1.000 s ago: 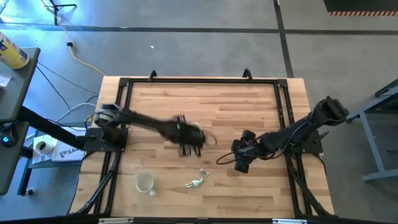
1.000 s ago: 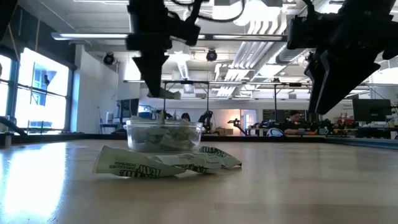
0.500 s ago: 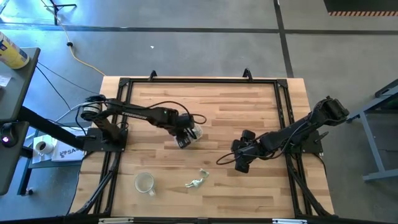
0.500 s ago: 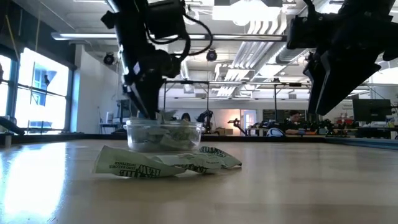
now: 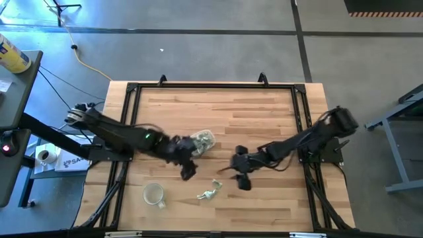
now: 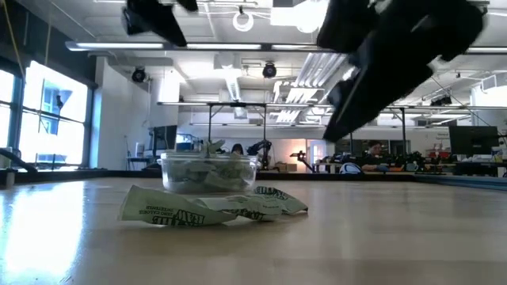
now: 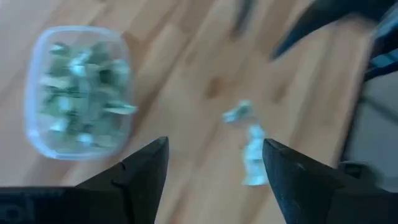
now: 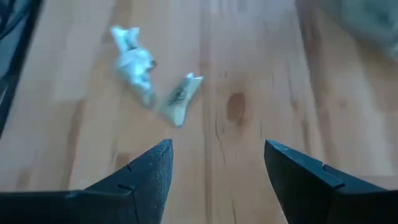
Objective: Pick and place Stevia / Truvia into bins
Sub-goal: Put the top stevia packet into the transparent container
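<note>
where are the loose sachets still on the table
In the high view, the loose sachets lie near the table's front edge, right of the round cup, below both tools.

A: What did the arms look like?
B: Both dark, near black. Left arm [image 5: 125, 137] had a small green light on its link and a pale, silvery joint at the base end, approx 9 o'clock. Black cables looped along it.
A: And the right?
B: Right arm [image 5: 301, 139] was all black w/ thin black cables near the wrist. Fingers [image 7: 143, 171] in both wrist views were dark, matte, wedge-shaped.
</note>
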